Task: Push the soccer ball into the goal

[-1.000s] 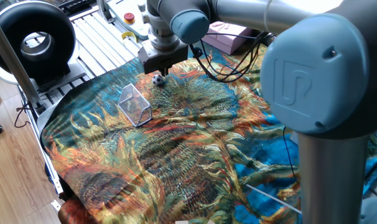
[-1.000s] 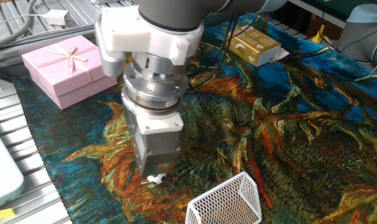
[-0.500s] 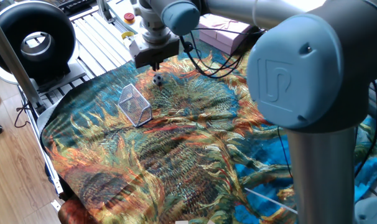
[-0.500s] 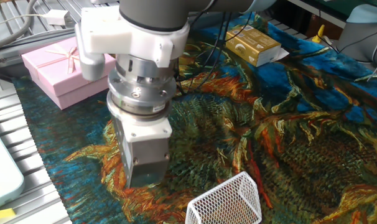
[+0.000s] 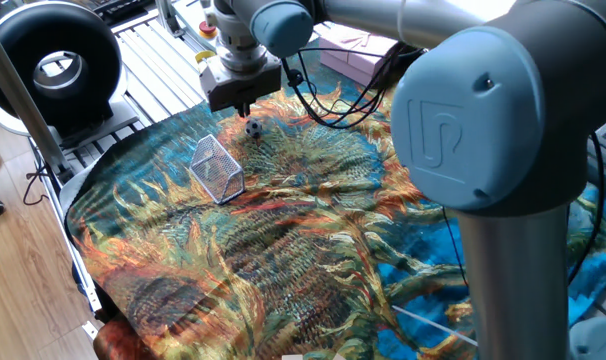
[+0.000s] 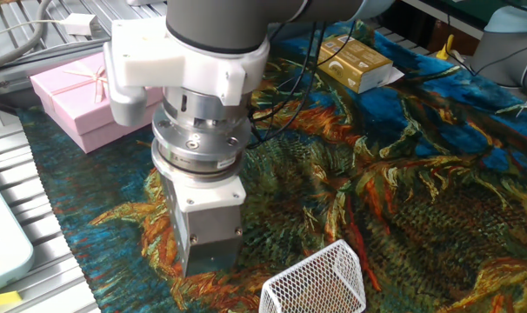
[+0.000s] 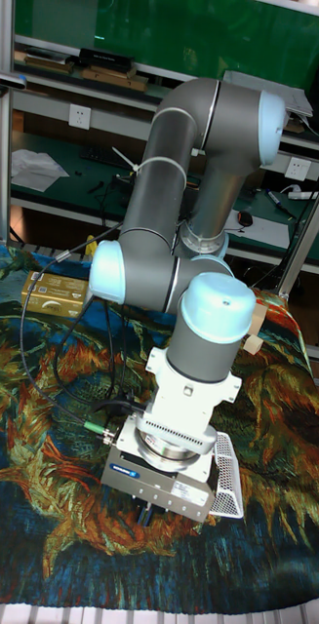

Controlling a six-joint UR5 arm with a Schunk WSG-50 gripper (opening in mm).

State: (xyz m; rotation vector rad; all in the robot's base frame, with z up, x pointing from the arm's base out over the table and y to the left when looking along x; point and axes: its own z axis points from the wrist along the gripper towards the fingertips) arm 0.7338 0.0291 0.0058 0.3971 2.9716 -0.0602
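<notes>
Shifted slightly, gripper (image 5: 245, 108) aperture unclear, behind soccer ball (image 5: 253, 128); goal (image 5: 216, 168) mouth faces ball.

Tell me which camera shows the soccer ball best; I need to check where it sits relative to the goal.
One fixed view shows it best: the soccer ball lies in the open on the cloth, apart from the goal. In the other fixed view and the tall fixed view the claw's body blocks it, so the ball does not show there.

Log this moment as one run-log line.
phase: approach | gripper: above cloth, behind soccer ball, jaw state unclear | ball: outside goal, apart | push: not yet done
</notes>
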